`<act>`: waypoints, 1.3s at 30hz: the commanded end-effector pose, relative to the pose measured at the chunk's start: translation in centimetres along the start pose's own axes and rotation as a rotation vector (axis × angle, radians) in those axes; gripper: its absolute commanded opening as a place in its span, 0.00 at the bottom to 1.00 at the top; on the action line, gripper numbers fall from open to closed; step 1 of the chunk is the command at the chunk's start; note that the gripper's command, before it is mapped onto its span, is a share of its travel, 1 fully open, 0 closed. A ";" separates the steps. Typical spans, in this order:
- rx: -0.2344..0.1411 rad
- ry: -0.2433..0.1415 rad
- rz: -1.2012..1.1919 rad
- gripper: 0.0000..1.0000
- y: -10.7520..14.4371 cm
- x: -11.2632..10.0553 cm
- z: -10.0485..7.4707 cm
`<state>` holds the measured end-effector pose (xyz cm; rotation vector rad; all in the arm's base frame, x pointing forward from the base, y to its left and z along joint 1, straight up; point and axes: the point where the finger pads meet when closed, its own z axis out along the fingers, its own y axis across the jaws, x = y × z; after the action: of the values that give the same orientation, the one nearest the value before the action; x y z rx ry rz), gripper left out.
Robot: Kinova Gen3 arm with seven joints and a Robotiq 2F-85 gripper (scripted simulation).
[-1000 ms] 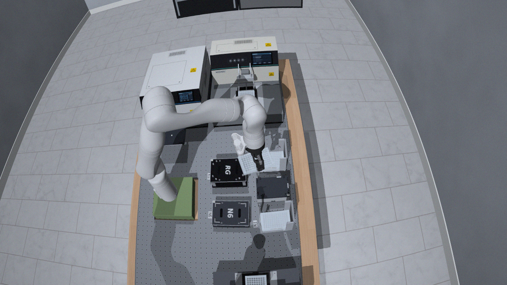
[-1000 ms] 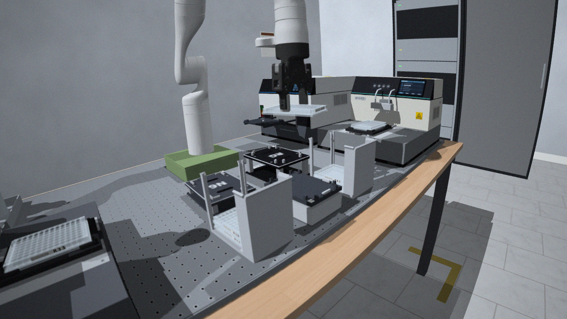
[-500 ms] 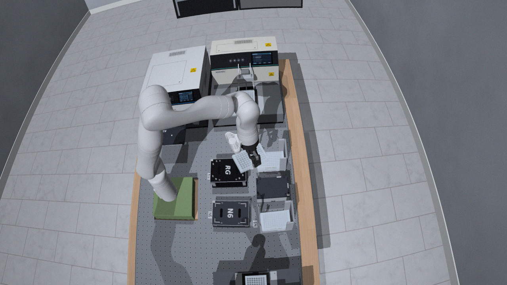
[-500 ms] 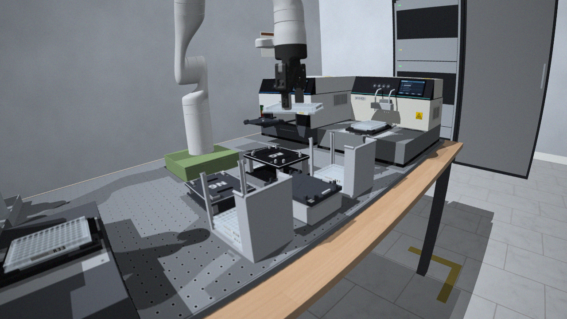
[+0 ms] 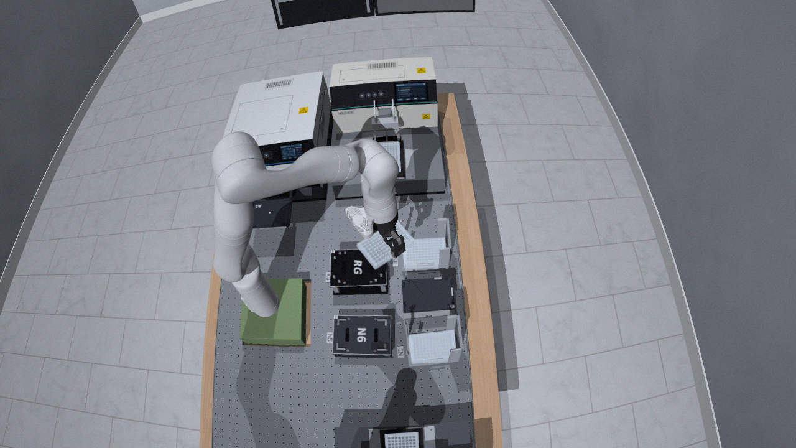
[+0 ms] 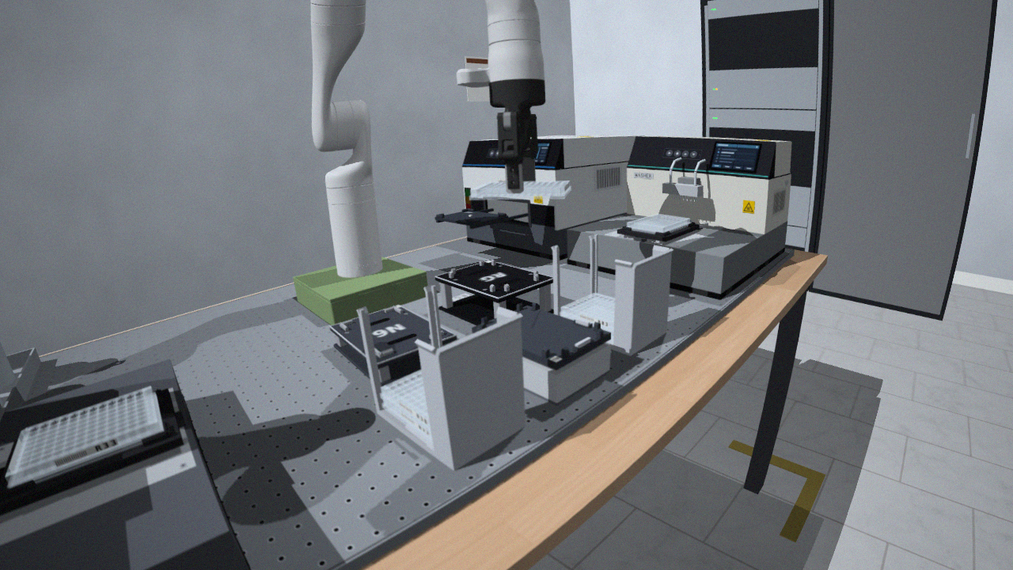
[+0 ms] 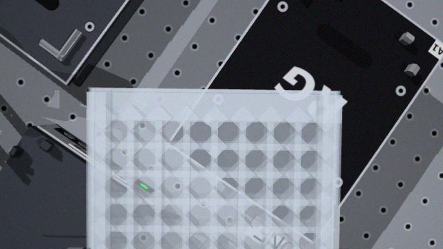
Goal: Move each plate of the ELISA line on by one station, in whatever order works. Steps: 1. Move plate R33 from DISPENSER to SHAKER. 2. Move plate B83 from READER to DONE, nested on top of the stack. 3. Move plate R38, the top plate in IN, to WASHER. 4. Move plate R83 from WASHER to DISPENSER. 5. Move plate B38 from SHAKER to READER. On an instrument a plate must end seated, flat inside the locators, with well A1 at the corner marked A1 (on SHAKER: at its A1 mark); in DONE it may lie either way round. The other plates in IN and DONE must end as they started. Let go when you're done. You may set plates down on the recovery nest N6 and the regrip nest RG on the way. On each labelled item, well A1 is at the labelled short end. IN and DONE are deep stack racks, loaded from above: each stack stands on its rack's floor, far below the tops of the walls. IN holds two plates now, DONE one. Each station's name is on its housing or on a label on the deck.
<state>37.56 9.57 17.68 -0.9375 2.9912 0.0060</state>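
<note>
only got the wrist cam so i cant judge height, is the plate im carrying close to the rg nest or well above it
observer: well above it. In the exterior view the clear well plate hangs level in the fingers, high over the RG nest.
operator: is it centred over rg
observer: no. From the top it overlaps only one corner of the nest, on the side toward the DONE rack, and it sits turned at an angle to the nest.
operator: anything on the washer
observer: yes, a plate lies on the WASHER carrier.
</note>
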 end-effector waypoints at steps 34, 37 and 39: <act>0.001 -0.006 -0.389 0.94 7.7 2.6 -0.1; 0.006 -0.001 -0.427 0.94 8.1 2.9 -0.1; 0.006 0.001 -0.435 0.94 7.9 3.0 -0.1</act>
<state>30.66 14.49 17.63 -1.5194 2.7435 0.0077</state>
